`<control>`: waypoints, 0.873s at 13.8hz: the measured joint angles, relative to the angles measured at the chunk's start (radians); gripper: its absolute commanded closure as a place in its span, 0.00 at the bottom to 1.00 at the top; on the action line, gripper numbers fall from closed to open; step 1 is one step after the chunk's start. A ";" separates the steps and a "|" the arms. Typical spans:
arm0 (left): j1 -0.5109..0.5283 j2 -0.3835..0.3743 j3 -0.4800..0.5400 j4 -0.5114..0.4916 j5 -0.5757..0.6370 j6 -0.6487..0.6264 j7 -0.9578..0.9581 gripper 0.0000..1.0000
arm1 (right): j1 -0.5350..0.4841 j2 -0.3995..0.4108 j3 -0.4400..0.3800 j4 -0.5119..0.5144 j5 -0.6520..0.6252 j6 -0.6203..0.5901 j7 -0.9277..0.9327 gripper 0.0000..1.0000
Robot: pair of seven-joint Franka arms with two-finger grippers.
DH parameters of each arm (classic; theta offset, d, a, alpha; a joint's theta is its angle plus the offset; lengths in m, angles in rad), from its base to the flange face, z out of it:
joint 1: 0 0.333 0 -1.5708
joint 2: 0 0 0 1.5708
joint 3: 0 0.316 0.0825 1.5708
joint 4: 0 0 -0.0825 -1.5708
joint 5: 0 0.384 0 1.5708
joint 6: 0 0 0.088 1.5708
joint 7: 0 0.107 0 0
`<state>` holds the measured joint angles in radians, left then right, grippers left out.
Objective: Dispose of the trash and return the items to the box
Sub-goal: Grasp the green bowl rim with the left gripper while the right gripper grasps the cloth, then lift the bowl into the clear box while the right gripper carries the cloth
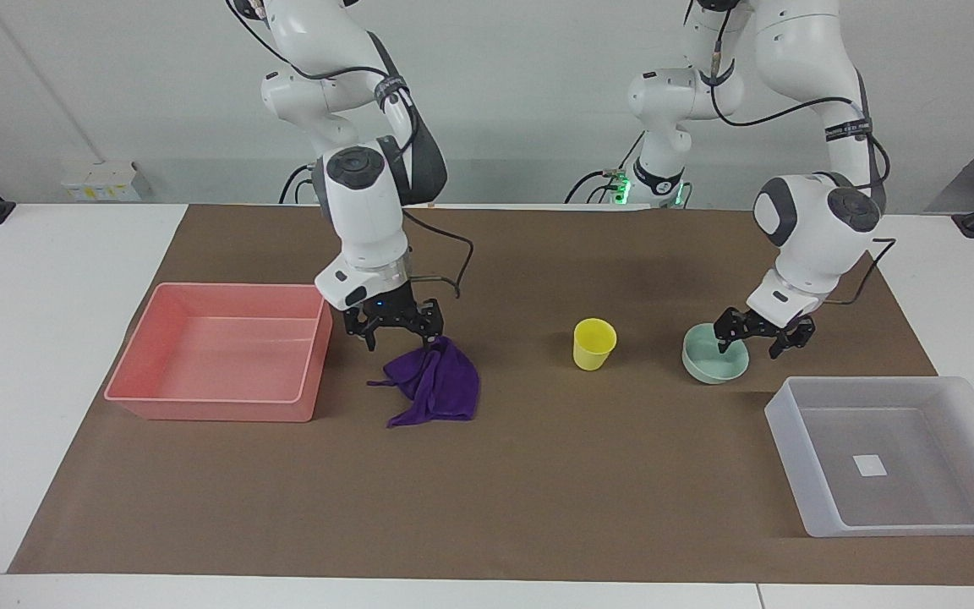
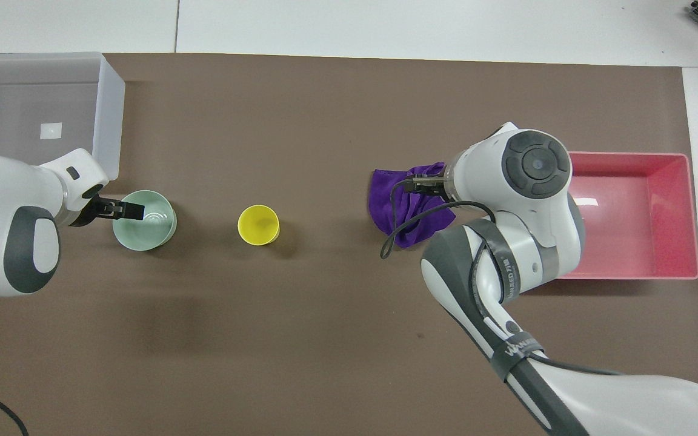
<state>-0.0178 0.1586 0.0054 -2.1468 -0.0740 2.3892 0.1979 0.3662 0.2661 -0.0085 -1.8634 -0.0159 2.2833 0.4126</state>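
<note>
The purple rag (image 1: 443,387) lies crumpled on the brown mat beside the pink tray; it also shows in the overhead view (image 2: 392,209). My right gripper (image 1: 400,340) is open and well above the rag. The mint-green bowl (image 1: 711,365) stands beside the yellow cup (image 1: 594,343). My left gripper (image 1: 749,348) is open, with its jaws astride the bowl's rim toward the left arm's end; one finger is inside the bowl (image 2: 154,225), and the gripper (image 2: 126,210) shows over that rim. The cup (image 2: 258,224) stands upright and untouched. The translucent box (image 1: 788,448) holds nothing.
The pink tray (image 1: 216,288) (image 2: 628,156) holds nothing and sits toward the right arm's end. The box (image 2: 110,115) sits at the left arm's end, farther from the robots than the bowl. The brown mat (image 1: 538,491) covers the table's middle.
</note>
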 measured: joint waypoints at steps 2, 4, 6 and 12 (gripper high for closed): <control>0.007 0.010 0.000 -0.013 -0.005 0.018 0.000 0.96 | 0.025 0.053 0.000 -0.003 0.000 0.069 0.000 0.00; 0.011 0.010 0.000 -0.013 -0.006 0.019 0.000 1.00 | 0.047 0.116 0.000 -0.004 0.000 0.156 0.000 0.00; 0.011 0.010 0.000 -0.013 -0.006 0.019 0.000 1.00 | 0.052 0.148 0.000 -0.004 -0.002 0.184 0.000 0.00; 0.018 0.003 0.001 0.171 -0.008 -0.176 0.000 1.00 | 0.057 0.155 0.000 -0.027 -0.010 0.185 -0.004 0.90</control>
<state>0.0001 0.1615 0.0063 -1.9760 -0.0818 2.2128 0.1976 0.4231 0.4214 -0.0090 -1.8901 -0.0260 2.4683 0.4084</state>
